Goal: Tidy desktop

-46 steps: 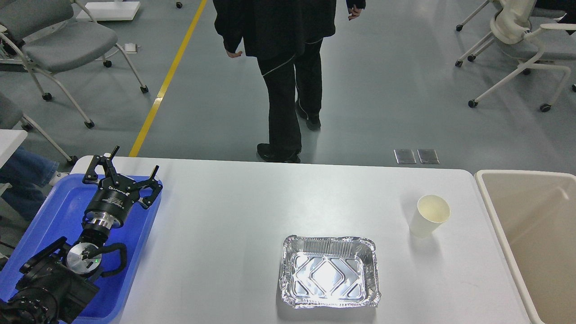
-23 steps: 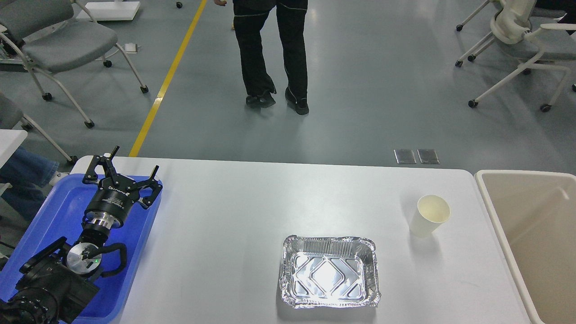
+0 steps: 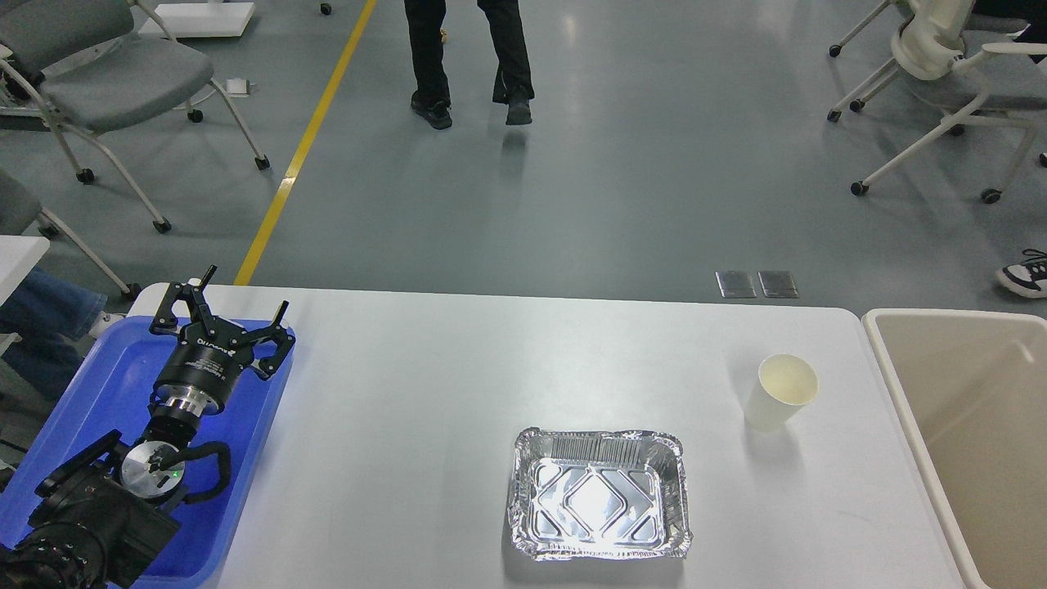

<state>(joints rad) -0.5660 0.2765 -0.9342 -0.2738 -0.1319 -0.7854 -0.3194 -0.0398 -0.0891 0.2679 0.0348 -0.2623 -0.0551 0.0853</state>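
The white desktop fills the lower half of the head view. On it a silver foil tray lies empty near the front middle. A pale paper cup stands upright to its right. My left gripper is open and empty above the far end of the blue tray at the table's left edge. It is far from the foil tray and the cup. My right gripper is out of view.
A beige bin stands against the table's right edge. Beyond the table, a person in black walks on the grey floor. Grey chairs stand at the far left and white chairs at the far right.
The person has walked away from the table's far edge toward the back of the room. A sneaker has come into view at the right edge. My left arm has not moved.
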